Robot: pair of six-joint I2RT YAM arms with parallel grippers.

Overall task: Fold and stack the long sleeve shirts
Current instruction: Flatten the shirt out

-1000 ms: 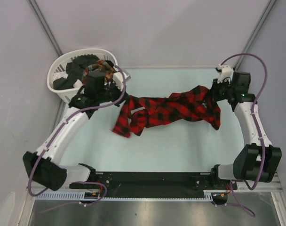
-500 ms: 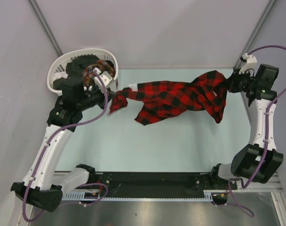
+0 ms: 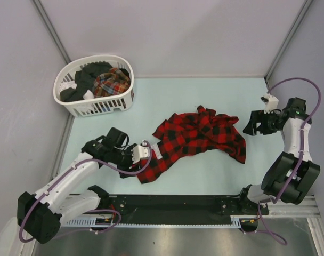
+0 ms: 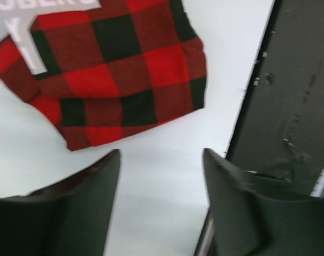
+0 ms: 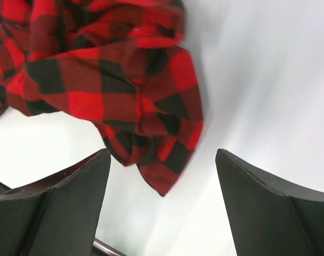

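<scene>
A red-and-black checked long sleeve shirt (image 3: 196, 137) lies crumpled on the pale table, between the two arms. My left gripper (image 3: 140, 154) is at the shirt's near-left end, open and empty. In the left wrist view the cloth (image 4: 119, 80) lies just past the spread gripper (image 4: 161, 160). My right gripper (image 3: 247, 125) is by the shirt's right edge, open. In the right wrist view a corner of the shirt (image 5: 114, 80) lies on the table beyond the wide gripper (image 5: 162, 160) without touching it. A finer plaid shirt (image 3: 113, 81) lies in the basket.
A white slatted basket (image 3: 98, 106) at the far left holds dark garments (image 3: 87, 77) beside the plaid shirt. The black base rail (image 3: 167, 205) runs along the near edge and shows in the left wrist view (image 4: 290, 96). Grey walls stand behind and at both sides.
Both grippers have opened and let go of the checked shirt, which has dropped from a stretched span into a heap. The left arm has swung from the basket toward the near edge.
</scene>
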